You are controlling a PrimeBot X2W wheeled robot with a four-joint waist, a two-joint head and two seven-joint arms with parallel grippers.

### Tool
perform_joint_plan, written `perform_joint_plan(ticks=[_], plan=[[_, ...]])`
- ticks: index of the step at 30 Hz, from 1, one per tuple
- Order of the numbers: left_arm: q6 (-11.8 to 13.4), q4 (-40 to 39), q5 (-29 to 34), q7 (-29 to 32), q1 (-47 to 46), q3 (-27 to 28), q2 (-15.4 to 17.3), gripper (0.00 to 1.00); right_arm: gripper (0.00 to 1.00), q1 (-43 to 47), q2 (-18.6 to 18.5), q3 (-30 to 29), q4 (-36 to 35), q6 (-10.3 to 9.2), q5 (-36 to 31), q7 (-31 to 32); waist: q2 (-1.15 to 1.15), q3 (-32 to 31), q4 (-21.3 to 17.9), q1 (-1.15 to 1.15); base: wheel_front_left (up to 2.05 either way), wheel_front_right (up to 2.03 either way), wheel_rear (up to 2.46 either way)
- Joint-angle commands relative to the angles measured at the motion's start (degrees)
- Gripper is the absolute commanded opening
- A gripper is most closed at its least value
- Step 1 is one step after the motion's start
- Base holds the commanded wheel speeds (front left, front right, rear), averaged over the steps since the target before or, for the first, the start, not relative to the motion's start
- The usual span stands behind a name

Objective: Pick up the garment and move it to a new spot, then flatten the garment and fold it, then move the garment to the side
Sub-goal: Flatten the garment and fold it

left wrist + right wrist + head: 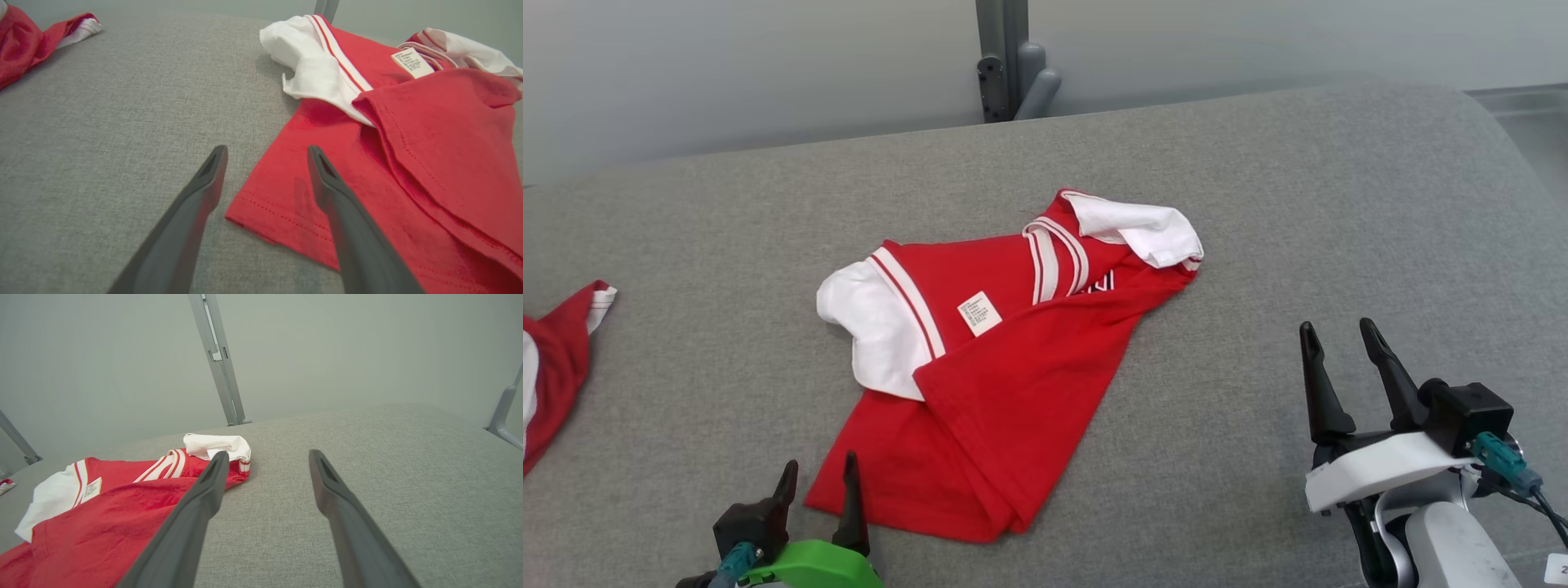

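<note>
Head view: crumpled red-and-white jersey garment [1005, 392], care tag [978, 314] print too tiny to read, on a grey woven surface [1258, 204]. Left gripper [821, 462] and right gripper [1338, 325] both gape wide, empty.

Robot test lab, likely: grey cloth-covered table [1258, 204], bare pale wall [727, 65], metal frame post [1005, 57] beyond right gripper [1338, 327]

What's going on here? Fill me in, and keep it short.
A two-armed robot is set to handle a crumpled red and white shirt lying on a grey padded surface. Nothing is held: both grippers are open. The left gripper hovers at the shirt's near hem corner, and the right gripper is off to the side over the bare surface. Another red garment lies at the far left edge.
</note>
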Motion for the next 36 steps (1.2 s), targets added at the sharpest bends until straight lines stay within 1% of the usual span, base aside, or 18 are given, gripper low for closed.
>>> perform_joint_plan(ticks=[1, 3, 7, 9, 10, 11, 12, 14, 20, 25, 28, 31, 33, 36], plan=[[0.38, 1.24, 0.72, -0.05, -1.82, 0.67, 0.17, 1.00, 1.00, -0.71, -0.39, -0.19, -0.25, 0.00, -0.39, -0.19, 0.00, 2.03, -2.15, 0.00, 0.00, 0.00, 0.00], [0.69, 3.40, 0.65, -0.05, -2.49, 1.61, 0.22, 1.00, 1.00, -0.85, -0.50, -0.41, -0.13, 0.00, -0.35, -0.19, 0.00, 2.41, -2.62, 0.00, 0.00, 0.00, 0.00], [-0.10, 6.68, 1.78, -0.04, -4.05, 2.22, 0.19, 1.00, 1.00, -1.01, -0.37, -0.84, 0.17, 0.00, -0.10, -0.19, 0.00, 2.98, -3.05, 0.00, 0.00, 0.00, 0.00], [0.15, 8.44, 1.65, -0.04, -4.43, 2.49, 0.20, 1.00, 1.00, -1.16, -0.26, -1.09, 0.28, 0.00, -0.10, -0.19, 0.00, 3.18, -2.98, 0.00, 0.00, 0.00, 0.00], [-0.17, 9.27, 1.65, 0.01, -4.57, 2.25, 0.19, 0.95, 1.00, -1.22, -0.13, -1.11, 0.35, 0.00, -0.05, -0.19, 0.00, 3.23, -2.90, 0.00, 0.00, 0.00, 0.00], [-0.35, 10.54, 0.97, 0.07, -4.42, 1.97, 0.18, 0.38, 1.00, -1.23, -0.01, -1.15, 0.40, 0.00, -0.06, -0.19, 0.00, 3.25, -2.78, 0.00, 0.00, 0.00, 0.00], [-0.41, 11.10, 0.56, 0.08, -4.63, 1.86, 0.18, 0.00, 1.00, -1.25, 0.09, -1.13, 0.40, 0.00, -0.06, -0.19, 0.00, 3.26, -2.60, 0.00, 0.00, 0.00, 0.00], [-1.00, 11.93, 1.20, 0.08, -5.06, 0.98, 0.11, 0.00, 1.00, -1.35, 0.30, -1.11, 0.48, 0.00, 0.17, -0.19, 0.00, 3.30, -2.19, 0.00, 0.00, 0.00, 0.00], [-2.14, 11.40, 4.17, 0.02, -7.57, 1.35, 0.40, 0.00, 1.00, -1.69, 0.71, -0.74, 0.43, 0.00, 0.38, -0.19, 0.00, 3.38, -1.38, 0.00, 0.00, 0.00, 0.00], [-3.43, 9.21, 7.61, -0.03, -12.70, 1.46, 3.31, 0.00, 1.00, -2.28, 0.91, -0.36, 0.31, 0.00, 0.91, -0.19, 0.00, 4.45, -1.64, 0.00, 0.00, 0.00, 0.00], [-3.98, 8.59, 9.60, -0.03, -17.90, 1.30, 6.31, 0.00, 1.00, -2.72, 1.05, -0.18, 0.41, 0.00, 1.32, -0.19, 0.00, 5.56, -2.23, 0.00, 0.00, 0.00, 0.00], [-4.64, 9.47, 11.96, -0.03, -25.04, 0.80, 10.22, 0.00, 1.00, -3.06, 1.07, -0.19, 0.57, 0.00, 1.48, -0.19, 0.00, 6.89, -3.10, 0.00, 0.00, 0.00, 0.00], [-5.01, 10.66, 13.73, -0.03, -30.28, -0.19, 12.98, 0.00, 1.00, -3.50, 1.11, -0.26, 0.50, 0.00, 1.52, -0.19, 0.00, 7.95, -3.88, 0.00, 0.00, 0.00, 0.00], [-5.79, 14.65, 15.65, 0.23, -38.15, -1.75, 17.06, 0.00, 1.00, -4.60, 1.18, -0.16, 0.46, 0.00, 1.76, -0.19, 0.00, 9.85, -5.43, 0.00, 0.00, 0.00, 0.00]])
